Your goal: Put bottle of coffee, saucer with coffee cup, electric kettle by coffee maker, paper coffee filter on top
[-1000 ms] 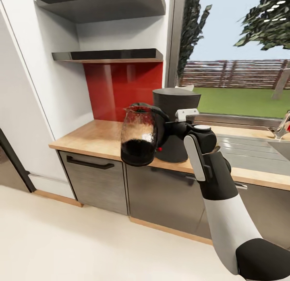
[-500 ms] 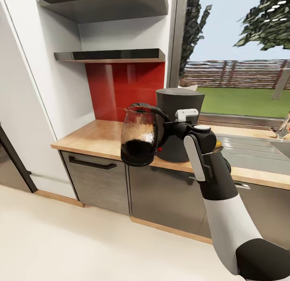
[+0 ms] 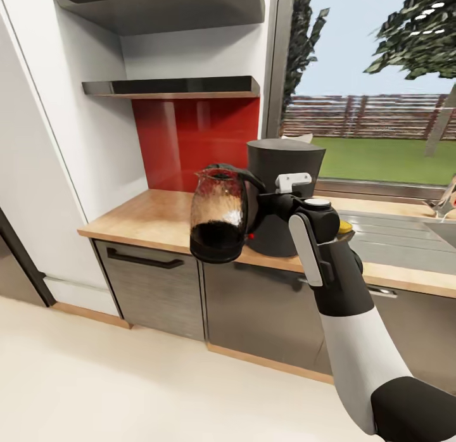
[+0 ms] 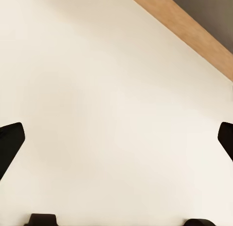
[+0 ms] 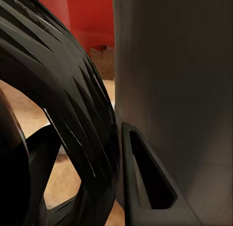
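While right claw point(image 3: 258, 204) stays clamped on electric kettle point(image 3: 218, 215) handle | left claw point(image 4: 116, 138) spread wide, empty | keep kettle upright, lower onto counter point(image 3: 149, 219) left of coffee maker point(image 3: 284, 195).

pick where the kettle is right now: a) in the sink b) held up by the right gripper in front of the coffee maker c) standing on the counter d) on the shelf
b: the kettle hangs by its handle from the right gripper, its base in front of the cabinet fronts rather than set down on the counter, with the coffee maker just behind it.
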